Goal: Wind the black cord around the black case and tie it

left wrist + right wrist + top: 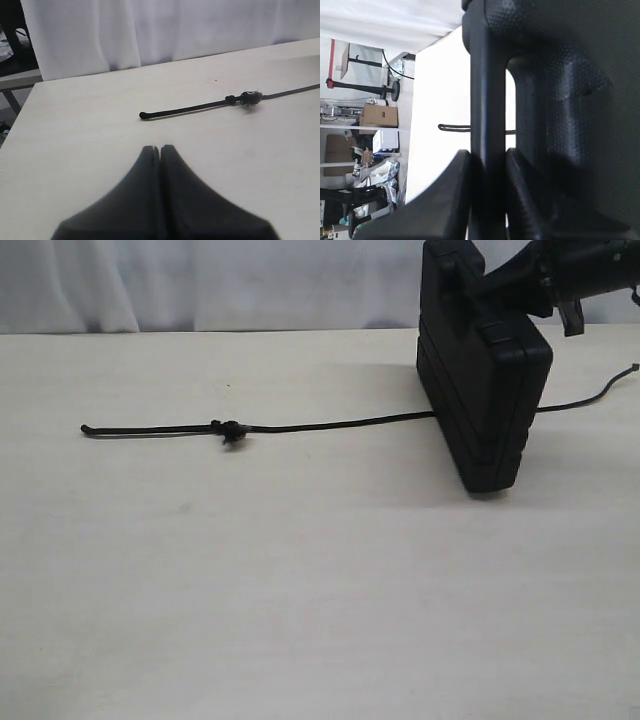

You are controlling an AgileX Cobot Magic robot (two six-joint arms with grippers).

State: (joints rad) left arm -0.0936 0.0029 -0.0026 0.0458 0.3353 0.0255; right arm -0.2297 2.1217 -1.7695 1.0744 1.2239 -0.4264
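The black case (487, 390) stands on edge, tilted, at the right of the table. My right gripper (487, 288) is shut on its handle (487, 75) at the top; the fingers (455, 185) press both sides of the handle bar, with the case body (570, 100) right beside them. The black cord (330, 425) lies nearly straight across the table, runs under the case and comes out on its right (590, 398). Its knot (230, 431) sits near the left end. In the left wrist view my left gripper (160, 148) is shut and empty, hovering short of the cord's end (143, 115) and knot (249, 96).
The pale table (300, 590) reaches a white curtain (200, 280) at the back. Beyond the table's edge in the right wrist view stand a cardboard box (379, 116), stands and clutter on the floor. A grey bench (17, 80) shows past the table's corner in the left wrist view.
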